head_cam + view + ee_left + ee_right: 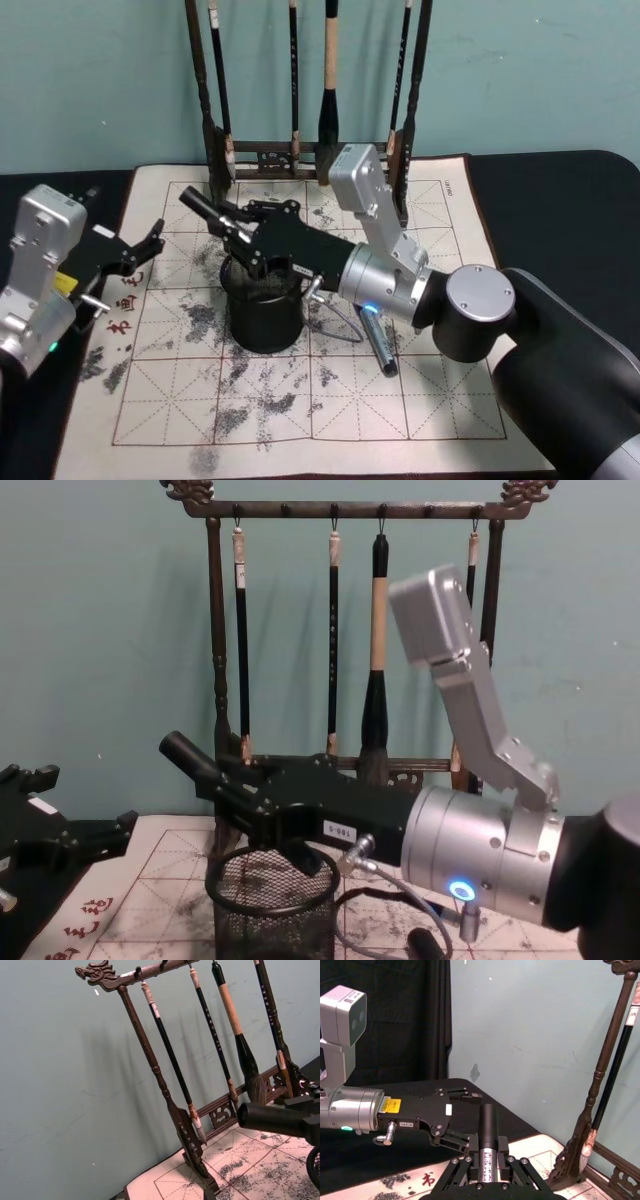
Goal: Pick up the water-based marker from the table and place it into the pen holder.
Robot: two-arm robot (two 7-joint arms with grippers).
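Clamping water-based marker point(203, 206) above pen holder point(265, 322): right tool point(238, 232); barrel print too small, perhaps numerals; left tool point(150, 245) spread, idle.

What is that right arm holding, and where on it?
The right tool grips a marker by its silver printed barrel, black end sticking out; the left tool holds nothing.

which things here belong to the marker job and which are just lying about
Job: marker, gripped by right end effector; mesh pen holder below it.

Lying about: brush rack, hanging brushes, calligraphy mat, silver pen on mat, idle left end effector.
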